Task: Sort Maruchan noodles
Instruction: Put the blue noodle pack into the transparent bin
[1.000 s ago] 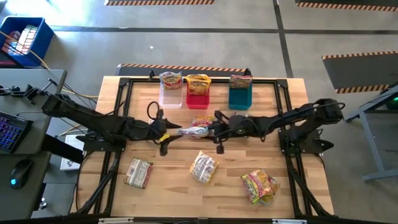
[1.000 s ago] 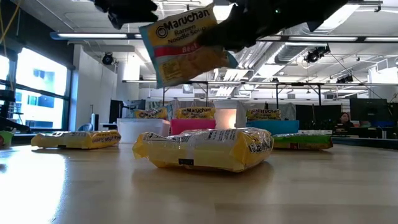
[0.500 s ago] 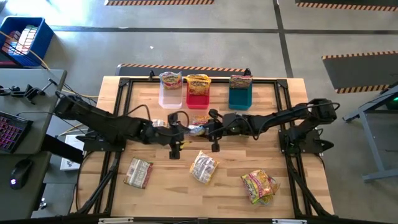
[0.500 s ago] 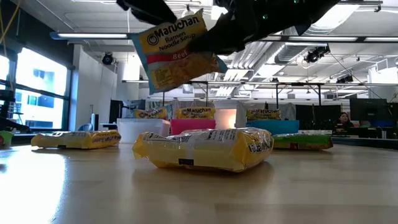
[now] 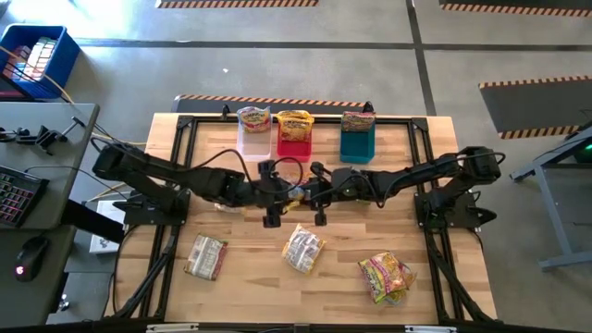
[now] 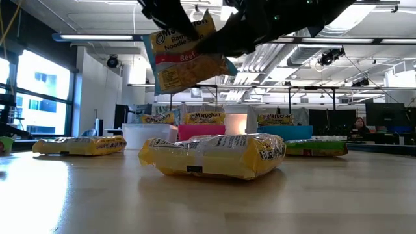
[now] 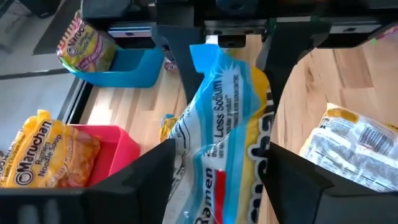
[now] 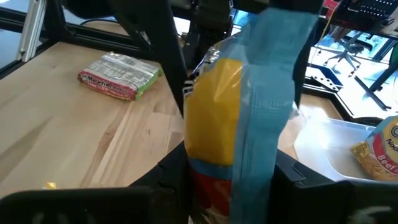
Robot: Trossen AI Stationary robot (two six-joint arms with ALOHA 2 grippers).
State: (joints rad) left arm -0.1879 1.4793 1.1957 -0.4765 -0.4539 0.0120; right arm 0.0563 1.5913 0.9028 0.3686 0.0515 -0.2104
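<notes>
While the blue-edged beef noodle packet [image 6: 187,53] hangs in the air above the middle of the surface [image 5: 231,287], just in front of the red bin [image 5: 294,146], the left end effector [image 5: 275,196] has come in over the last second until its spread fingers [image 7: 309,180] straddle the packet's free end. The right end effector [image 5: 317,195] stays clamped on the other end. Reads as a handover: the left has arrived but not closed. Four more packets [image 5: 302,248] lie loose nearer the front edge. The clear, red and teal bins each hold one.
</notes>
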